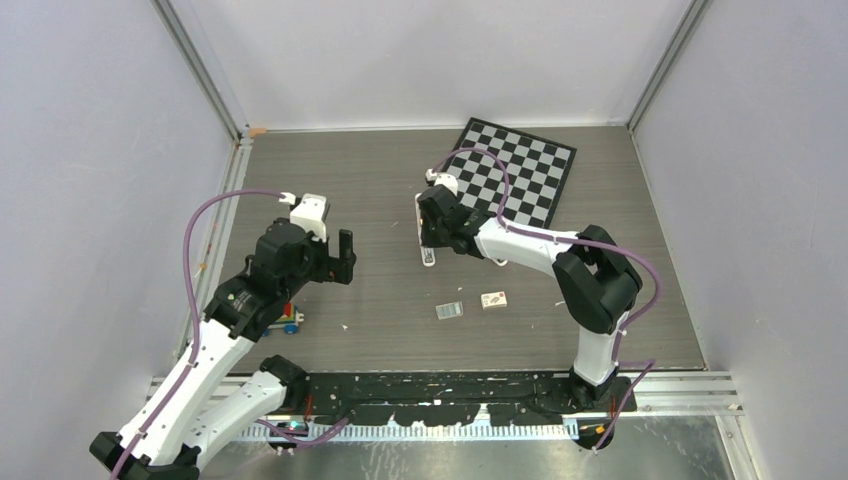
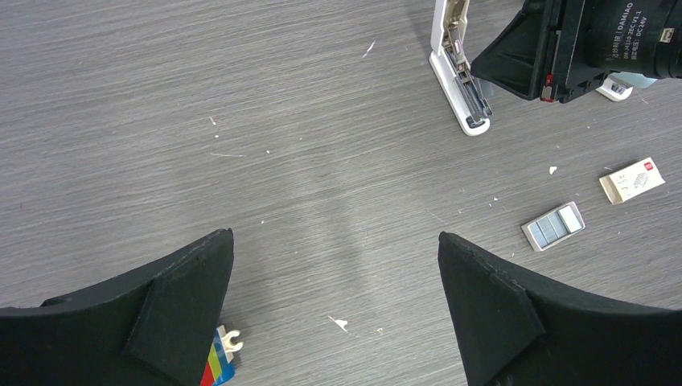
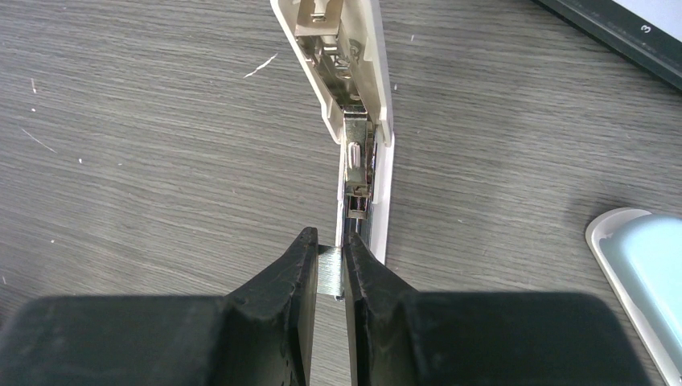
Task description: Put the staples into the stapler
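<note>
The white stapler (image 3: pixel 362 121) lies opened on the table, lid swung up, metal channel bare; it also shows in the top view (image 1: pixel 428 250) and the left wrist view (image 2: pixel 460 80). My right gripper (image 3: pixel 330 261) is shut on a silvery block of staples (image 3: pixel 330 273), held at the near end of the stapler's channel. The small white staple box with a reddish mark (image 1: pixel 493 299) lies on the table, also in the left wrist view (image 2: pixel 632 179). My left gripper (image 2: pixel 336 265) is open and empty, hovering over bare table left of the stapler.
A small grey tray with staples (image 1: pixel 449 310) lies beside the box, also in the left wrist view (image 2: pixel 553 226). A checkerboard (image 1: pixel 520 170) sits at the back right. A colourful toy brick (image 1: pixel 290 320) lies under the left arm. A pale blue object (image 3: pixel 643 281) is at the right.
</note>
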Controlling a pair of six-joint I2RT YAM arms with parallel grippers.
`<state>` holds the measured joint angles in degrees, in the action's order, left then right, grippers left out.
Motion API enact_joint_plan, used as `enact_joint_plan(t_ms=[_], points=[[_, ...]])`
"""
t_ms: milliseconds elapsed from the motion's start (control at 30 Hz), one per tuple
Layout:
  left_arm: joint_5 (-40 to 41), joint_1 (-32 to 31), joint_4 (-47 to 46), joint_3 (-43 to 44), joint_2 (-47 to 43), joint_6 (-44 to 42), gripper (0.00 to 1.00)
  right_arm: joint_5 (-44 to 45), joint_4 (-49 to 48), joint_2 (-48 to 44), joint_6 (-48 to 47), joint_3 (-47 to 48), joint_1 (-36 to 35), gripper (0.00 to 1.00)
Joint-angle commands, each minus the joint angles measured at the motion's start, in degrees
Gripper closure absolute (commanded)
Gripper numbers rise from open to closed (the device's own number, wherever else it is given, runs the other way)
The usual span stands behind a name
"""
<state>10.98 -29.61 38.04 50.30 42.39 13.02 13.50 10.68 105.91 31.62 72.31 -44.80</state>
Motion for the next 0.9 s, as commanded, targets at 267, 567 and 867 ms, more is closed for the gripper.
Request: enact_joint_plan(t_ms=[267,567,867], points=[[1.06,0.29,-0.79,-0.11,-0.91,-0.89,0.00,2.32,-2.74,-0.24,-0.59,-1.17,-0.77,0.78],[1.06,0.25,-0.83,-0.12,-1.00,-1.06,0.00,2.75,-2.80,0.26,-1.09,-1.48,-0.91,0.78],[1.06,0.25,-0.95,-0.12,-0.82,-1.06,0.00,2.68,-3.01,0.52,-1.29,-1.56,-0.90,0.78]])
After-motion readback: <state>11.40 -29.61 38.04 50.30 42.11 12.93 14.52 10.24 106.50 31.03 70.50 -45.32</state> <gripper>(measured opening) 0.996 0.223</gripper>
